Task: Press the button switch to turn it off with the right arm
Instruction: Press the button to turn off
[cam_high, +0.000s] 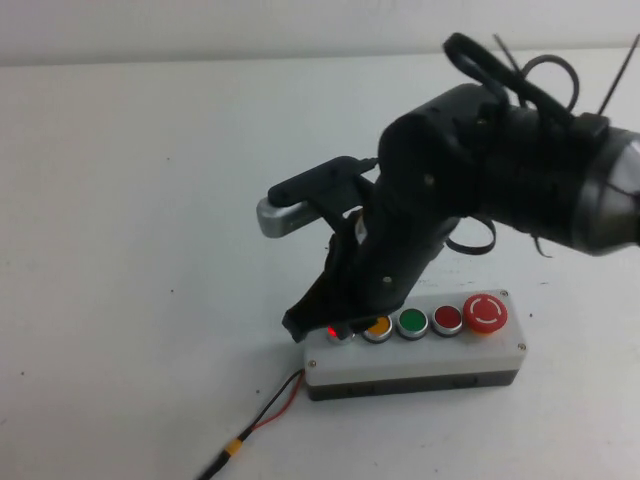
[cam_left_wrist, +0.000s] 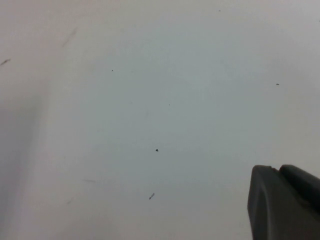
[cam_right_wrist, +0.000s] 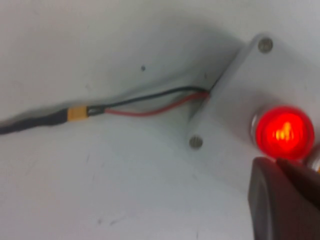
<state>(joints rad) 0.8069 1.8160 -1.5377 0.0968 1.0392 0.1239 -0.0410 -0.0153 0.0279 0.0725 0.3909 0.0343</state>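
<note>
Clearly no writing can be read anywhere. On the smooth white table (cam_high: 130, 220) sits a white box (cam_high: 420, 358) with a dark base and small silver screws at its corners. Its top carries 5 round buttons in a row: the button switch (cam_right_wrist: 284, 133), glowing bright red inside a silver ring, at the end nearest the wires; then an orange button (cam_high: 378, 327), a green button (cam_high: 411, 322), a darker red button (cam_high: 447, 318) and a large red mushroom knob (cam_high: 485, 312). A red and black wire pair (cam_right_wrist: 150, 106) with an orange band leaves the box.

The right gripper (cam_high: 318, 325), matte black, hangs at the glowing switch, its fingers pressed together. The left gripper (cam_left_wrist: 282, 205) hovers over bare table; I cannot tell its fingers' state.
</note>
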